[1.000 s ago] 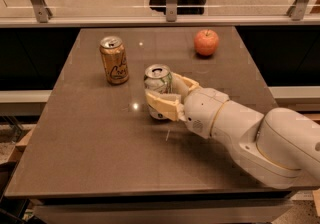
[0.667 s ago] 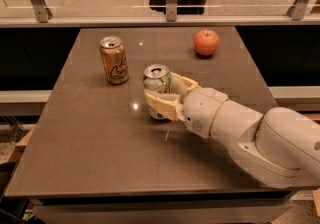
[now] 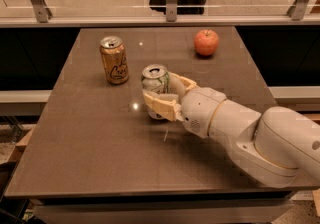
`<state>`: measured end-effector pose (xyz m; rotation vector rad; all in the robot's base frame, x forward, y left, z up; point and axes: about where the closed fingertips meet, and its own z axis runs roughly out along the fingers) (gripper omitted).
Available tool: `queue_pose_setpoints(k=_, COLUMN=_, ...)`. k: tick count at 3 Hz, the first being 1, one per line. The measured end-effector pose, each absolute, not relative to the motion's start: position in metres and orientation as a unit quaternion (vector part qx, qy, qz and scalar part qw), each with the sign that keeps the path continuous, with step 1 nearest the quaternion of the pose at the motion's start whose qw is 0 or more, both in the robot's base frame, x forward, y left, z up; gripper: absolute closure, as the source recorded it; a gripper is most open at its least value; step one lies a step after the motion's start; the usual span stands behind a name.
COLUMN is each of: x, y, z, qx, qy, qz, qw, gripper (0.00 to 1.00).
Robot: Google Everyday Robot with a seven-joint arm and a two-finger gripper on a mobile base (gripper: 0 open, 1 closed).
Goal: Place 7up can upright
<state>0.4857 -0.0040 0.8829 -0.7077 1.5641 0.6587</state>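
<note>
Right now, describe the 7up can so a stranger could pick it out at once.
On the brown table, look near the middle, where the arm's tool clasps a standing can. That 7up can is silver-white with green, unlike the orange-gold can nearby.

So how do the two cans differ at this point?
The 7up can is silver-white with green markings, while the gold can is orange-gold with dark script. The 7up can is held in the gripper near the middle of the table; the gold can stands free, farther from the camera. Both are upright and look about the same size.
</note>
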Motion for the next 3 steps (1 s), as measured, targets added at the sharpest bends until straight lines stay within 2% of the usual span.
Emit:
queue_pose_setpoints(k=1, x=0.4853, y=-0.0021, z=0.8838, qx=-0.308, qy=0.676, qz=0.285, qw=0.606, gripper=0.13)
queue_pose_setpoints(k=2, x=0.4848, y=-0.0001, z=0.8847, qx=-0.310, qy=0.675, qz=0.285, qw=0.606, gripper=0.00)
queue_pose_setpoints(k=3, x=0.4848, y=0.0000, z=0.8847, qx=-0.310, qy=0.675, qz=0.285, qw=0.606, gripper=0.00)
